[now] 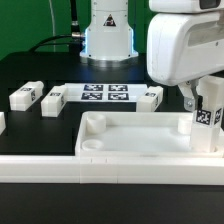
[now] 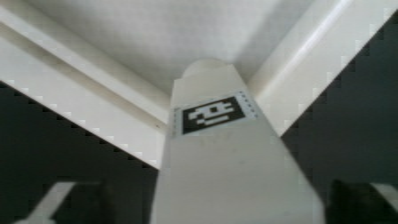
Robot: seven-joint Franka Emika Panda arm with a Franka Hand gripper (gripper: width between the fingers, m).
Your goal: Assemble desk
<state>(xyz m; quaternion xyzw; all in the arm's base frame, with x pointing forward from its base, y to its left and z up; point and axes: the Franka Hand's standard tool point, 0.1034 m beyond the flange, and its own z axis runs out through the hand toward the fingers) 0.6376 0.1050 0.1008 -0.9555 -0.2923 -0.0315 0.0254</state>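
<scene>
The desk top [image 1: 135, 140] is a white rimmed tray lying at the front centre of the black table. One white tagged leg [image 1: 208, 118] stands upright at its corner on the exterior view's right. My gripper [image 1: 203, 100] hangs over that leg and straddles it. In the wrist view the leg [image 2: 217, 130] runs up between my gripper [image 2: 210, 208] and the tray's corner, with dark gaps between it and both fingers [image 2: 365, 200]; the jaws are open. Three more legs [image 1: 25, 97] [image 1: 53, 99] [image 1: 151, 96] lie loose behind the tray.
The marker board [image 1: 105, 94] lies flat behind the tray, between the loose legs. A long low white rail [image 1: 40, 170] runs along the table's front edge. The arm's base [image 1: 108, 35] stands at the back.
</scene>
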